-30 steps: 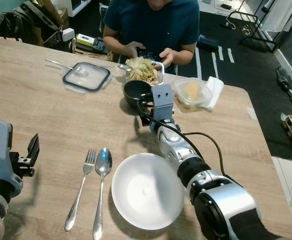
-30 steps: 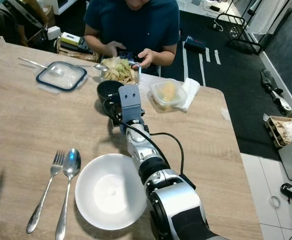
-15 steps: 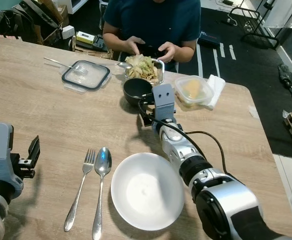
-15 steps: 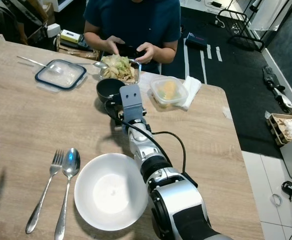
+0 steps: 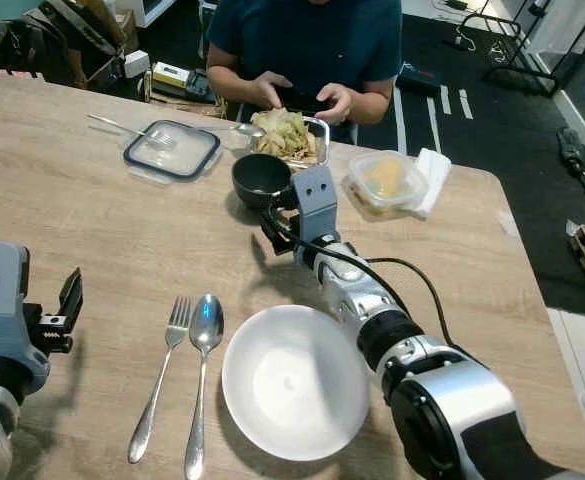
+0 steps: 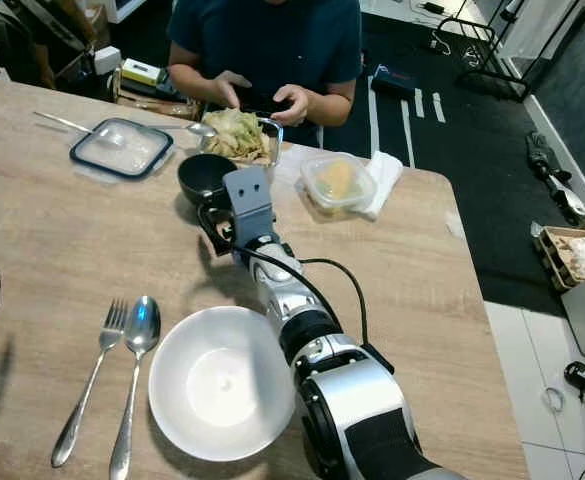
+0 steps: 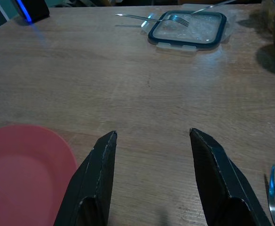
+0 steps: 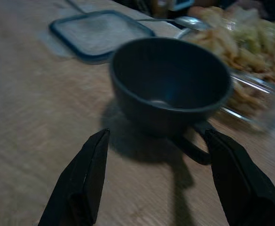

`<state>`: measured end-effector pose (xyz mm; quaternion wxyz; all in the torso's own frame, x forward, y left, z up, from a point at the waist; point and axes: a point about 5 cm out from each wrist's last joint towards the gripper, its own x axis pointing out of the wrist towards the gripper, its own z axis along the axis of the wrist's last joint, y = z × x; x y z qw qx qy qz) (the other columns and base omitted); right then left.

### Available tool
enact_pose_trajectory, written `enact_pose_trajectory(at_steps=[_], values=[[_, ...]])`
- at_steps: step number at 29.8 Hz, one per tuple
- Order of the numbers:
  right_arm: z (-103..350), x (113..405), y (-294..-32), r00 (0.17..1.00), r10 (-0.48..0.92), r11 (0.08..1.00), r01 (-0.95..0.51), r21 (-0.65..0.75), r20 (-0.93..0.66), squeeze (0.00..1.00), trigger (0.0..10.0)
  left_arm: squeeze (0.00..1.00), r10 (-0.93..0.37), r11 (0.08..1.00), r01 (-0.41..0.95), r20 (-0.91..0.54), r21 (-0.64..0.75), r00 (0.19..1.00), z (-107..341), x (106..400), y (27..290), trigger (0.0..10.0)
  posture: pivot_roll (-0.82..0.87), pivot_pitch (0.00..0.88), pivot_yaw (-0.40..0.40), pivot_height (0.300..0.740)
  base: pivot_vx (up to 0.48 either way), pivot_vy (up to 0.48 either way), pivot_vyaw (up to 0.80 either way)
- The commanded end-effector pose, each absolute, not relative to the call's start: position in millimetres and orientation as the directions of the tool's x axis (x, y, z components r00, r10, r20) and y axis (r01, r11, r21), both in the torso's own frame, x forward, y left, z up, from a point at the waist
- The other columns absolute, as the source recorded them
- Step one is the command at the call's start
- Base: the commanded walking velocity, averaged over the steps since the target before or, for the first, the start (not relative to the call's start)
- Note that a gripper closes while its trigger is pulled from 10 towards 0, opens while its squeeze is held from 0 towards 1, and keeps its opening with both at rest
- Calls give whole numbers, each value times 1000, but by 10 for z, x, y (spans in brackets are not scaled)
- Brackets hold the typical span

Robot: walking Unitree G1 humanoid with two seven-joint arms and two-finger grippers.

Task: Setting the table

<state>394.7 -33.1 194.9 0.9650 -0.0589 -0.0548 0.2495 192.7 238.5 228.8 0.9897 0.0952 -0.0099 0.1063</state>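
Observation:
A black cup (image 5: 262, 178) with a side handle stands on the wooden table (image 5: 92, 230) in front of a seated person (image 5: 302, 40). My right gripper (image 8: 158, 139) is open just short of the cup, one finger (image 8: 88, 174) on each side of its handle, which points back toward the gripper. Nearer me lie a white bowl (image 5: 294, 380), a fork (image 5: 167, 370) and a spoon (image 5: 204, 340). My left gripper (image 7: 153, 135) hovers open over bare table at the near left, beside a pink plate (image 7: 19, 174).
Behind the cup sit a glass dish of food (image 5: 287, 135), a container lid (image 5: 172, 150) with a fork on it, a lidded plastic tub (image 5: 384, 182) and a napkin (image 5: 430, 170). The person's hands (image 5: 302, 95) are at the far edge. The table ends at the right.
My right gripper has swung a little to the left, and the black cup now sits slightly further left as well. The left arm has stayed put.

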Motion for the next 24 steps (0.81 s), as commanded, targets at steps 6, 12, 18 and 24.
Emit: enact_pose_trajectory(at_steps=[6,12,18,24], values=[[1975,3975,-402,901,423,903,-410,-126,99,0,10000,0,210,961,-211,25,180,977,2255,1933,2373,10000,461,149,-46,740,0,0,0],[2030,4014,-489,935,330,944,-325,-64,128,0,10000,0,211,960,-211,23,182,977,2252,1927,2373,10000,466,150,-44,740,0,0,0],[1993,4016,-483,941,326,943,-317,-99,95,0,10000,0,212,960,-213,23,184,977,2257,1920,2378,10000,471,152,-45,740,0,0,0],[1934,4003,-453,947,315,945,-306,-116,63,0,10000,0,217,958,-217,24,185,976,2263,1906,2380,10000,479,157,-46,740,0,0,0]])
